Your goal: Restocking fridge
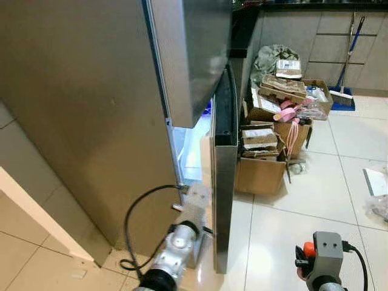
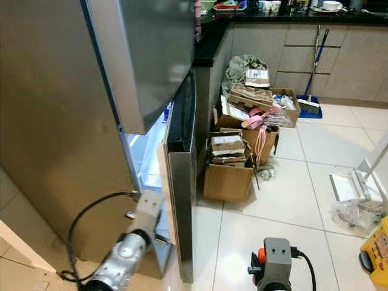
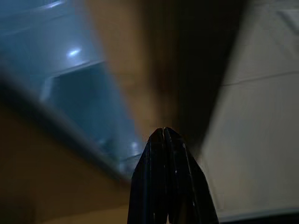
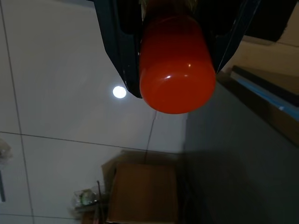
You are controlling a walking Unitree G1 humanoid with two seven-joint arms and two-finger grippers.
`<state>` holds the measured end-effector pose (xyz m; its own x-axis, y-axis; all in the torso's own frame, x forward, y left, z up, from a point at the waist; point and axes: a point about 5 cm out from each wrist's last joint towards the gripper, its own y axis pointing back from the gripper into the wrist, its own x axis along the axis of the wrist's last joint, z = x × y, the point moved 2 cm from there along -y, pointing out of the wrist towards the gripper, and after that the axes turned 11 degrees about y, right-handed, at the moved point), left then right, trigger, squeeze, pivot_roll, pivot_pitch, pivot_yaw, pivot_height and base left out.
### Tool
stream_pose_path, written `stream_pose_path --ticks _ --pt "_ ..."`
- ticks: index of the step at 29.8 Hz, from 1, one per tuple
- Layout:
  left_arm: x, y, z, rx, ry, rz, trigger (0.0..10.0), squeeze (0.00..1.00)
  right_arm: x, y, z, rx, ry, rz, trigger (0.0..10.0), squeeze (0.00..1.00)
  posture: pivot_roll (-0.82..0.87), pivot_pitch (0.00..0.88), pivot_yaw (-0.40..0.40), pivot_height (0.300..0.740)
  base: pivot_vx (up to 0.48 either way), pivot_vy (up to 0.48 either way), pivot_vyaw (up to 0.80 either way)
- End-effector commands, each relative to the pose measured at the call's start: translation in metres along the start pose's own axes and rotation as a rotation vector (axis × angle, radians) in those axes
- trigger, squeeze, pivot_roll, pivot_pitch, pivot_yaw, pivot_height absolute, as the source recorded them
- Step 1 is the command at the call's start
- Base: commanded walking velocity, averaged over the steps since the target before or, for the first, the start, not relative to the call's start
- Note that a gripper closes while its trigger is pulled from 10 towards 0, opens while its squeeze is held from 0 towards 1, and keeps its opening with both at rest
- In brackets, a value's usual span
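Note:
The steel fridge (image 1: 91,121) stands to my left, and its lower door (image 1: 223,182) is ajar with the lit interior (image 1: 188,151) showing in the gap. My left arm (image 1: 182,233) reaches low into that gap beside the door's inner edge. In the left wrist view the left gripper (image 3: 163,131) is shut with nothing in it, pointing at the blurred blue-lit inside. My right gripper (image 4: 177,79) is shut on an orange-red round-ended container (image 4: 177,65) and is held low over the tiled floor, right of the door. An orange bit (image 1: 308,249) shows at the right wrist.
Open cardboard boxes (image 1: 260,173) full of packets are piled against the cabinet just beyond the door. A blue broom (image 1: 345,66) leans on the far cabinets. A plastic bag (image 2: 354,212) and a yellow object (image 2: 376,251) lie on the floor at the right.

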<state>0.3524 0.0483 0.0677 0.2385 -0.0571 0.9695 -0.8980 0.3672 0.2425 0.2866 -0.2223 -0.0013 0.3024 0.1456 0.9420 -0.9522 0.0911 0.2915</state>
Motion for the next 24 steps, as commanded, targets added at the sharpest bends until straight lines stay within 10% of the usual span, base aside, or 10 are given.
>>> stream_pose_path --ticks 1,15,24 --pt "-0.004 -0.001 0.006 -0.022 -0.006 -0.016 10.0 0.0 -0.007 0.004 0.0 -0.003 -0.003 -0.016 10.0 0.0 -0.07 0.102 0.048 0.74 0.0 0.0 0.0" --pt "0.01 -0.012 0.026 -0.128 -0.013 -0.01 10.0 0.0 -0.012 0.009 -0.003 0.004 -0.006 -0.02 10.0 0.0 -0.04 0.149 0.062 0.74 0.0 0.0 0.0" --pt "0.012 -0.005 0.081 -0.461 0.041 -0.005 10.0 0.0 -0.015 0.011 -0.007 0.013 -0.015 -0.024 10.0 0.0 -0.03 0.163 0.067 0.74 0.0 0.0 0.0"
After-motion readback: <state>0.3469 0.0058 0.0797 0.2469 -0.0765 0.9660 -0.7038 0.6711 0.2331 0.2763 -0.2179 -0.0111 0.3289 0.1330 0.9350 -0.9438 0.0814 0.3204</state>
